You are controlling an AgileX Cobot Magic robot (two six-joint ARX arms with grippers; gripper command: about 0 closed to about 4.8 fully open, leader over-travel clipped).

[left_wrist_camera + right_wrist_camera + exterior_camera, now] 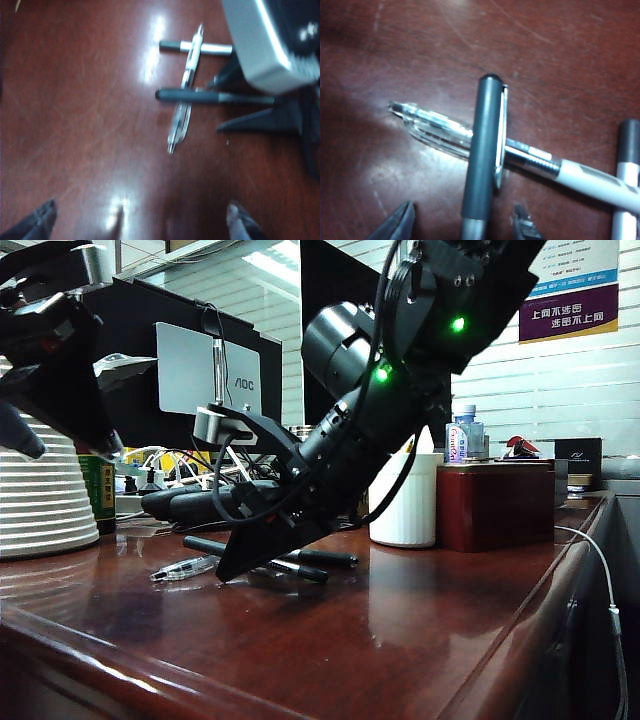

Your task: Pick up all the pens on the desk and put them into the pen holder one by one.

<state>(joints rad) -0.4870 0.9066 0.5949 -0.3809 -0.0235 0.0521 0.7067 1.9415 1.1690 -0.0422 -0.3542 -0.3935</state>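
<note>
Three pens lie crossed on the reddish-brown desk (420,630). A black pen (482,155) with a metal clip rests across the clear ballpoint (442,131); a marker (627,170) with a white label lies beside them. My right gripper (462,227) is down at the desk with its jaws open on either side of the black pen's barrel, a gap showing on each side. In the exterior view it (240,558) points down at the pens (290,560). My left gripper (142,220) hangs open and empty above the desk, up at the far left (62,435). The white ribbed pen holder (405,502) stands behind the right arm.
A dark red box (495,505) stands right of the pen holder, with a water bottle (465,435) behind it. A ribbed white stack (40,505) and a green can (98,490) sit at the left. A monitor (205,370) stands at the back; a white cable (610,610) hangs off the right edge.
</note>
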